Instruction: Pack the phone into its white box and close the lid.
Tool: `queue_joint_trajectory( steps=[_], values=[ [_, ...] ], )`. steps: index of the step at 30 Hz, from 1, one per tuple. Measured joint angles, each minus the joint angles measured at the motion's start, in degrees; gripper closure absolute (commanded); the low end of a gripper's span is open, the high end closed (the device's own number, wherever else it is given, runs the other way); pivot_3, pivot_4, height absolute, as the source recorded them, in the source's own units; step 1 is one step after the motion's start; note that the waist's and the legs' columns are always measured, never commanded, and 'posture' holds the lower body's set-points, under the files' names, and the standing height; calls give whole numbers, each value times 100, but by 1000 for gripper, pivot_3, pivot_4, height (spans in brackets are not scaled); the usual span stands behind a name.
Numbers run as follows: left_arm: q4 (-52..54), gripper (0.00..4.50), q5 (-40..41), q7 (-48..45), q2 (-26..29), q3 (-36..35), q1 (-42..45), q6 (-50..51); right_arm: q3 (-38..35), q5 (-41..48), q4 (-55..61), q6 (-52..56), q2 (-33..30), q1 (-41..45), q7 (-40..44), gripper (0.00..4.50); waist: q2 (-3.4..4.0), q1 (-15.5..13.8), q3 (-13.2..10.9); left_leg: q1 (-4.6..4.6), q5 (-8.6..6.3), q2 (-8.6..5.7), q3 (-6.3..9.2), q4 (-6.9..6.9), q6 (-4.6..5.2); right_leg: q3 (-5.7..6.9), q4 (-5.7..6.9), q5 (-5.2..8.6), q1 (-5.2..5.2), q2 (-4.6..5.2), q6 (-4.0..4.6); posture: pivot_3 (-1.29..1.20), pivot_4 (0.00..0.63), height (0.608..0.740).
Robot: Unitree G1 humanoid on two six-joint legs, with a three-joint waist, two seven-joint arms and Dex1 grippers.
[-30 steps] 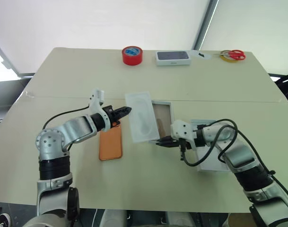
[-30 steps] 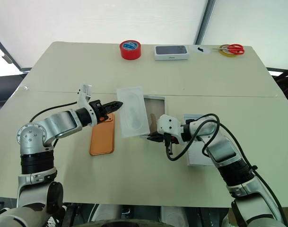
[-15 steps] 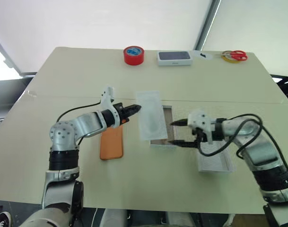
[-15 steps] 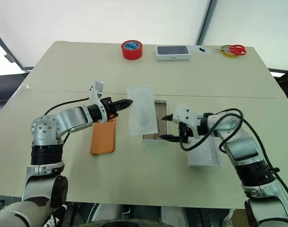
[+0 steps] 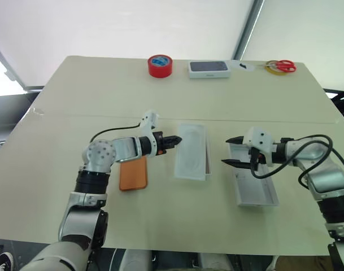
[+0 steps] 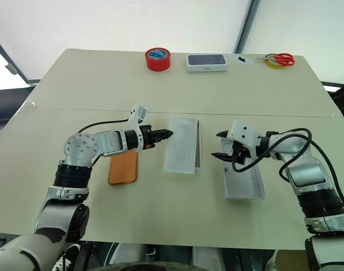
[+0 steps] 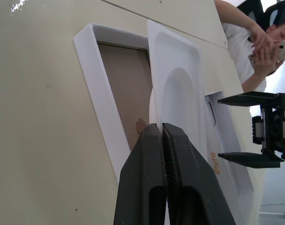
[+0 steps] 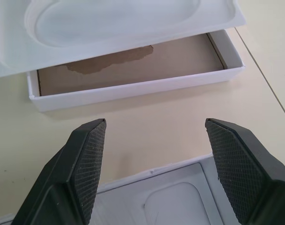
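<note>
The orange phone (image 5: pixel 133 173) lies flat on the table, left of the white box (image 5: pixel 207 153). The box's brown floor (image 8: pixel 133 65) shows under a white insert (image 5: pixel 191 151) with a rounded recess. The insert hangs tilted just above the box. My left gripper (image 5: pixel 175 140) is shut on the insert's left edge, as the left wrist view shows (image 7: pixel 157 125). To the right of the box lies the lid (image 5: pixel 253 183), hollow side up. My right gripper (image 5: pixel 235 153) stands open with nothing between its fingers, over the lid's far left end.
At the table's far edge are a red tape roll (image 5: pixel 160 65), a closed white box with a dark top (image 5: pixel 208 68) and red-handled scissors (image 5: pixel 280 66). A person (image 7: pixel 254 42) holding a phone is beyond the table.
My right gripper opened, let go and drew away to the right, over the lid. My left gripper carried the insert to the right and lowered it flatter over the box.
</note>
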State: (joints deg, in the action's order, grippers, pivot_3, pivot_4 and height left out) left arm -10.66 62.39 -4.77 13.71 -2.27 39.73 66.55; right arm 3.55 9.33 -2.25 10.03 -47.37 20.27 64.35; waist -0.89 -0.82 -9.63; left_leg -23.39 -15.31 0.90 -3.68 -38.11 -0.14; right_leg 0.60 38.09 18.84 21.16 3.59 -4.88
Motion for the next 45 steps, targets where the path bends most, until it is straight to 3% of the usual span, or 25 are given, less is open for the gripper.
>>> queue_joint_trajectory(
  steps=[19, 22, 27, 34, 38, 42, 45],
  values=[
    [-739, 4500, -1024, -452, -449, -519, 388, -66, -199, 46, 452, 86, -62, -605, -229, 969, -1, 12, -1, 0, 1, 0, 0, 0, -2, 0, -1, -1, 1, 0, -3, 0, 150, 740],
    [-739, 3584, -1073, -522, -572, -558, 387, -28, -200, 45, 472, 89, -61, -621, -255, 915, -2, 7, -1, 0, 1, 0, 0, 0, -2, 0, -1, -1, 0, 1, -3, 0, 150, 740],
    [-576, 1144, -1188, -540, -829, -555, 404, 40, -200, 43, 475, 83, -61, -622, -278, 915, -2, 13, -1, 0, 1, 0, 0, 1, -2, 0, -1, -1, 0, 1, -3, 0, 150, 740],
    [-53, 1144, -1216, -531, -614, -645, 422, 352, -203, 228, 476, 179, 57, -465, -293, 915, -3, 21, -2, -1, 2, 1, 1, 1, -4, 0, 0, -1, 3, 0, -3, 0, 150, 740],
    [472, 1103, -1165, -537, -531, -761, 427, 568, -215, 451, 478, 342, 166, -300, -295, 2235, -3, 9, -2, -1, 2, 1, 2, 1, -4, 0, 0, -2, 1, 0, -3, 0, 150, 740],
    [1101, 1103, -1388, -591, -127, -564, 272, 500, -213, 590, 476, 432, 365, -14, -321, 4377, -4, 41, -2, 0, 2, 2, 2, 4, -4, 0, 0, -2, 3, -2, -4, 0, 150, 740],
    [1734, 1103, -2029, -932, 455, -30, -198, -240, -169, 672, 482, 482, 581, 135, -344, 4447, -1, 73, -1, 0, 6, 3, 2, 17, -12, -1, -1, -2, 9, -4, -3, 0, 150, 740]
  ],
)
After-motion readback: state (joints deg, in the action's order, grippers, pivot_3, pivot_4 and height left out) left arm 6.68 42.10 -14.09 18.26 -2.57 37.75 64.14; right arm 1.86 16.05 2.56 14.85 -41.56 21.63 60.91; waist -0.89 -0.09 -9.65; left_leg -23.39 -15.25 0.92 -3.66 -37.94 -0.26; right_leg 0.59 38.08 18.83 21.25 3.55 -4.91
